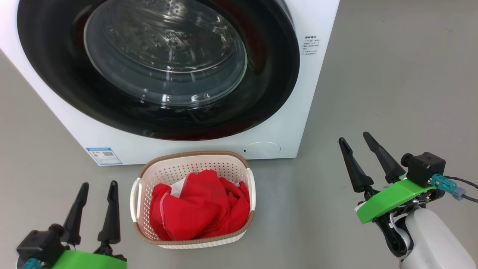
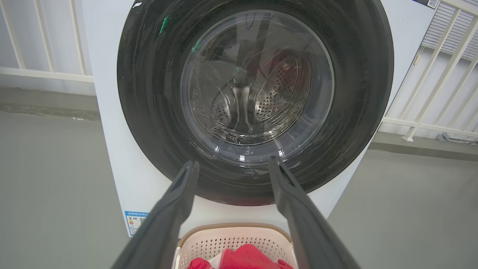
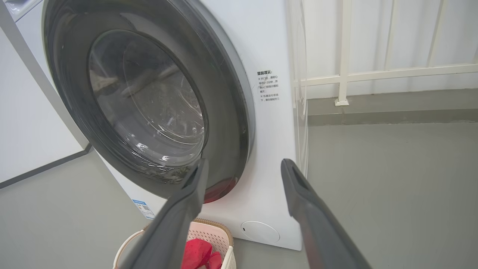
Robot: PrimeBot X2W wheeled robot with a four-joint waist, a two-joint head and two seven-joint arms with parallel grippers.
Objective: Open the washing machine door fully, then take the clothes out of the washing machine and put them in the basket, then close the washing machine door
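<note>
The clothes (image 1: 198, 203) sit in the basket (image 1: 175, 170), the washing machine door (image 1: 164, 56) looks shut, task seemingly done; fingers of left gripper (image 1: 99, 184) and right gripper (image 1: 354, 136) stand apart.

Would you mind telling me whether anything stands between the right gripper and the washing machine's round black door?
Nothing visible does. The open right gripper faces the large round glossy black door across bare grey floor; the cream perforated plastic basket holding the bright red clothes sits low, off to its left.
</note>
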